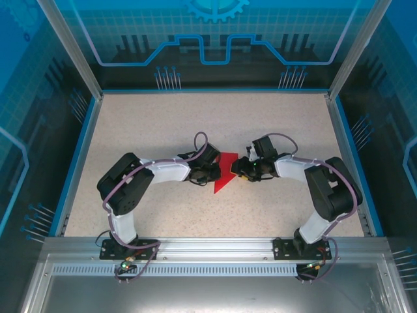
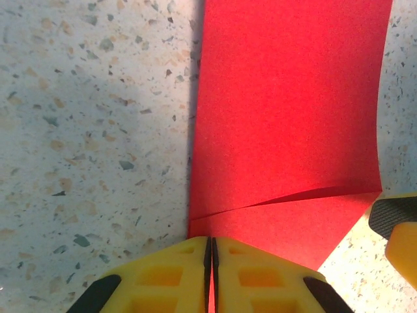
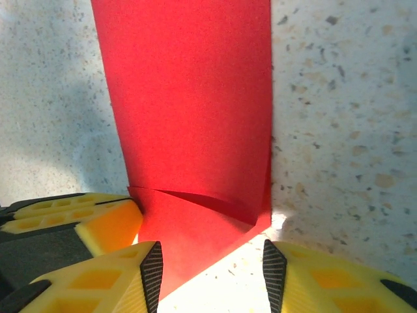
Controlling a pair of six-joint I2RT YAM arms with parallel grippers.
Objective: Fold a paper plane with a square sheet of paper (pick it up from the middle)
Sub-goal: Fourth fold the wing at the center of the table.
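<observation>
The partly folded sheet of paper [image 1: 223,173] lies midway between the table's [image 1: 163,124] side edges. One edge is pinched by the closed left gripper [image 2: 210,274]. The right gripper [image 3: 213,264] stands half open astride a corner, gripping nothing. The crease could be skewed by a one-sided pull.

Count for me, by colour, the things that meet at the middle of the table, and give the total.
Red: 1, the folded paper.
Yellow-fingered: 2, the left gripper, shut on the paper's edge, and the right gripper, open at its corner.
Total: 3.
</observation>
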